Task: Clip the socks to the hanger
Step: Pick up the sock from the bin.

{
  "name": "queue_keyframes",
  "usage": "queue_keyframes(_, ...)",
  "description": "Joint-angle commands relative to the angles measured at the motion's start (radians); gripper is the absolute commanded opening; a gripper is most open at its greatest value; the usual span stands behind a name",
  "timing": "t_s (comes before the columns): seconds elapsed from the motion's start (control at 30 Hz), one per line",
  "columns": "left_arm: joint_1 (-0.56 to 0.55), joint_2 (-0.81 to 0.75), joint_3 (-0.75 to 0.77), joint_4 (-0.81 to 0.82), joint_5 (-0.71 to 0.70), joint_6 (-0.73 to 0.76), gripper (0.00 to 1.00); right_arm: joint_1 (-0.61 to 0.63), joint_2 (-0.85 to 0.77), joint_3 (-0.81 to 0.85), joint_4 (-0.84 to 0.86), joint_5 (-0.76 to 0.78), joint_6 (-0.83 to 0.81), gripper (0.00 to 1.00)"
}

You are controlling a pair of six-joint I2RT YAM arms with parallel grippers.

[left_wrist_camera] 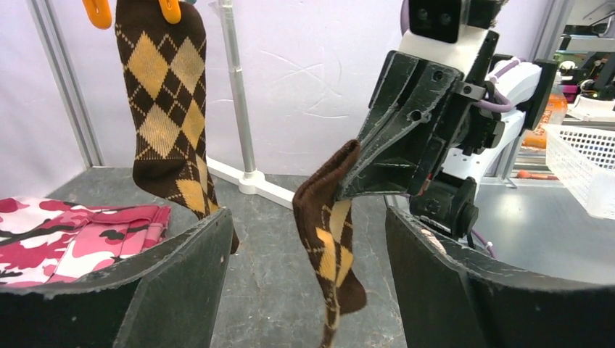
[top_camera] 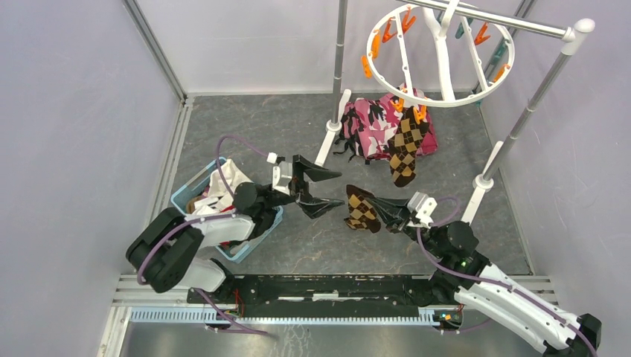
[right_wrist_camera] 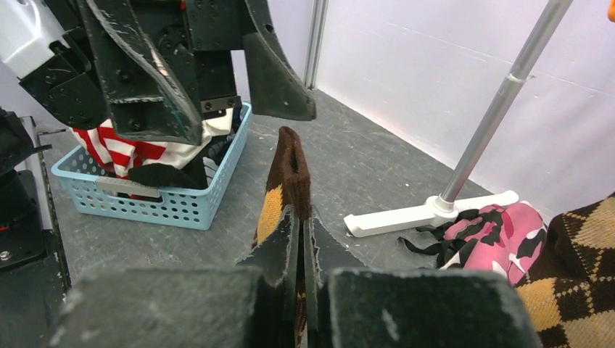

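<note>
As I judge it, you are in the middle of passing a sock from one arm to the other. A brown argyle sock [top_camera: 362,210] hangs in the air between the two arms and is not yet on the hanger [top_camera: 454,103].

Your right pincer [right_wrist_camera: 301,225] is pressed together on this sock near its upper end, and the rest hangs down freely. Your left pincer [top_camera: 341,189] stands wide apart and holds nothing. In its own view one finger is on each side of the hanging sock, and neither touches it.

Another argyle sock [top_camera: 405,149] is already clipped under the orange pegs [top_camera: 420,113] at the near rim of the hanger. More socks wait in the blue basket [top_camera: 186,195].

For the next move, I think the left fingers should come together on the sock below the right grip. Only after that should the right one let go, otherwise the sock may fall to the floor.
</note>
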Motion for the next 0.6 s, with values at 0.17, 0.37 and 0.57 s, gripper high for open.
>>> queue_keyframes(0.17,-0.003,0.188,0.067,0.258,0.019,-0.056,0.76,0.006,0.102,0.025,0.133,-0.057,-0.068,0.00)
queue_keyframes(0.37,0.001,0.252,0.119,0.290,0.078,-0.093,0.45,0.004,0.145,0.032,0.147,-0.045,-0.070,0.00)
queue_keyframes(0.57,0.012,0.245,0.126,0.289,0.127,-0.150,0.07,0.002,0.131,0.030,0.133,-0.008,-0.070,0.00)
